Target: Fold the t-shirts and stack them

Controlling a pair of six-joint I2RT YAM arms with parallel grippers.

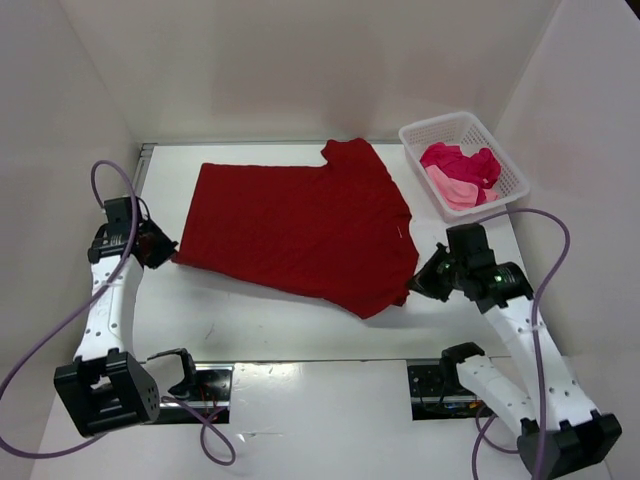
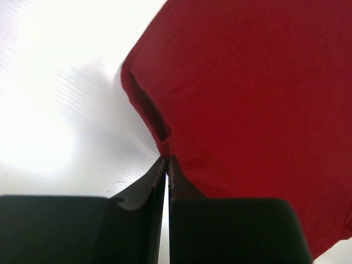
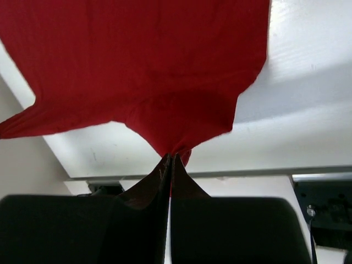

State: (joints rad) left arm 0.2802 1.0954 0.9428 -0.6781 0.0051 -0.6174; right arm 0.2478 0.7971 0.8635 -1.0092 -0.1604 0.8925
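Observation:
A dark red t-shirt [image 1: 300, 225] lies spread flat across the middle of the table. My left gripper [image 1: 170, 252] sits low at its left bottom corner. In the left wrist view the jaws [image 2: 166, 159] stand a hairline apart with the shirt's corner [image 2: 247, 99] pinched at their tips. My right gripper [image 1: 415, 285] is at the shirt's near right corner. It is shut on a tuft of the red cloth [image 3: 154, 60], which bunches at the tips [image 3: 171, 157]. A light pink t-shirt [image 1: 455, 188] and a magenta one [image 1: 462, 160] lie crumpled in the basket.
A white lattice basket [image 1: 415, 135] stands at the back right, beside the red shirt's sleeve. White walls close in the table on the left, back and right. Purple cables loop off both arms. The arm bases sit at the near edge.

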